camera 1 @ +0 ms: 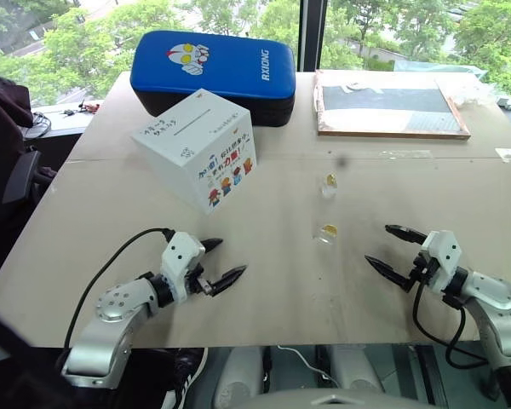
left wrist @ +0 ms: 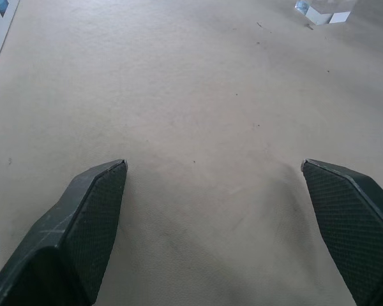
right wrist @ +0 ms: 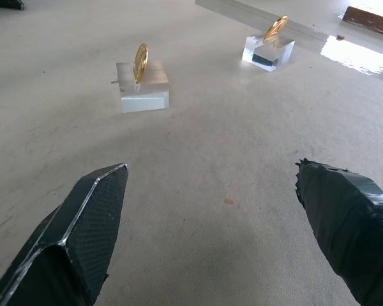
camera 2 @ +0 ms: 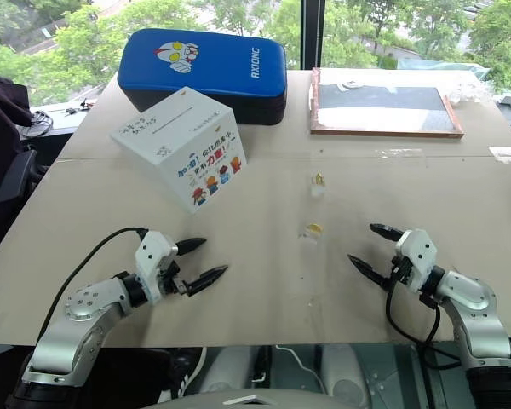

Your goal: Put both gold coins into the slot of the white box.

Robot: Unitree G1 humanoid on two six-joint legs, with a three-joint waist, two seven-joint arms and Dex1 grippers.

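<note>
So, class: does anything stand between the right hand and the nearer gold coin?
Nothing visible. Bare table lies between the open right hand and the nearer coin, which stands on edge on a clear cube.

Gold coins [right wrist: 140, 62] on cubes [right wrist: 143, 89], right of white box [camera 1: 200, 149]
</note>
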